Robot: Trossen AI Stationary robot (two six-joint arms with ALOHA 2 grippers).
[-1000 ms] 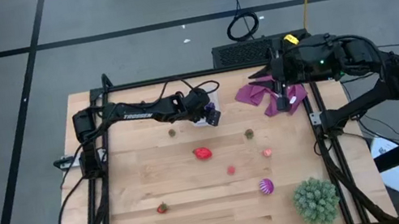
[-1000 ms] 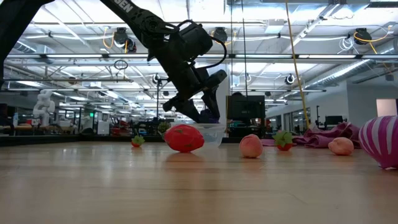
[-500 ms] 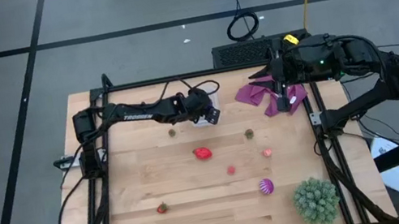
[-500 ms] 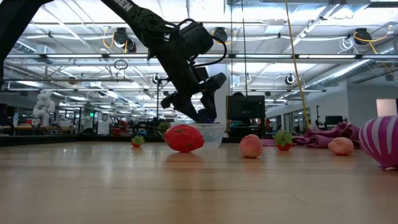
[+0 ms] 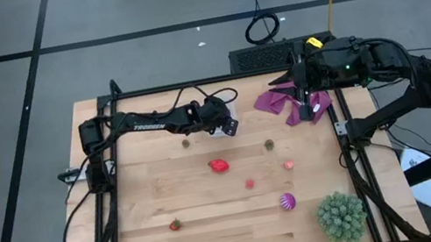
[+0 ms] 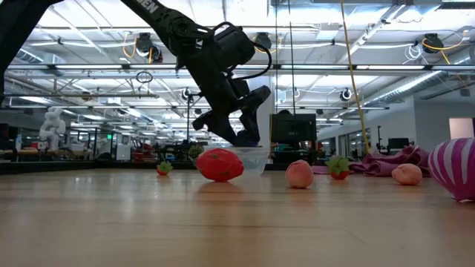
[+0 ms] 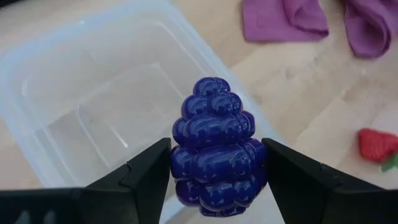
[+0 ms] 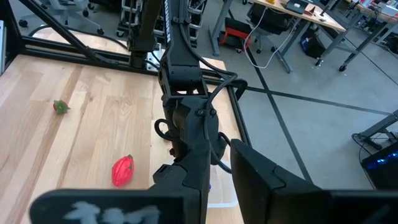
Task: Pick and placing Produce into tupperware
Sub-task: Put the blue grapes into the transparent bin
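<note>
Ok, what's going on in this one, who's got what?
The left gripper holds a blue-purple bumpy berry between its fingers, right above the clear tupperware at the back of the table. The container looks empty. The other produce lies loose on the wood, including a red piece and a striped magenta ball. The right arm waits over the purple cloth.
</note>
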